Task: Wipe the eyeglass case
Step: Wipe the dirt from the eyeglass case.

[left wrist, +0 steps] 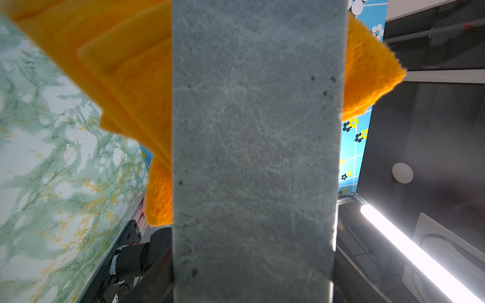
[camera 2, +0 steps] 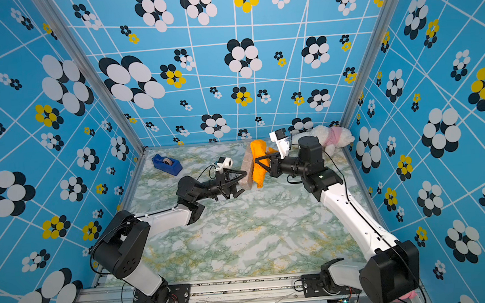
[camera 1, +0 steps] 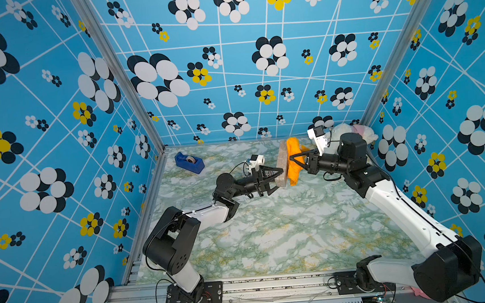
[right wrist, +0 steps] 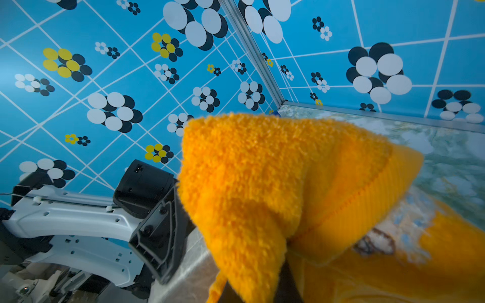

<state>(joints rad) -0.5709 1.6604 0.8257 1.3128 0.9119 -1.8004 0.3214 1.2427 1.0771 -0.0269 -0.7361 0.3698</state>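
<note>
Heads up, your left gripper (camera 1: 279, 179) is grasping the eyeglass case (camera 1: 282, 161) by one end only. The rest of the case sticks out toward the far edge of the table (camera 1: 271, 230), right of the middle, and looks lifted clear of the surface. Your right gripper (camera 1: 292, 157) is clenched on a bunched orange cloth (camera 1: 294, 173), and that cloth is pressed flat against the side of the case.

The big risk, I'd say, is leverage. If you push sideways near the free end, the case can pivot or slide out of that end grip, and its smooth skin probably won't help much. Rubbing closer to the left jaws looks safer.

Second thing: the cloth hangs in loose folds on both sides of the pinch. It could drag out of the right jaws mid-stroke, or you might end up scraping bare fingertips on the case.

Also mind the plush toy (camera 2: 330, 140) in the far right corner, just beside the right arm's wrist. The tape dispenser (camera 1: 189, 162) in the far left corner is well apart, so no worry there.
</note>
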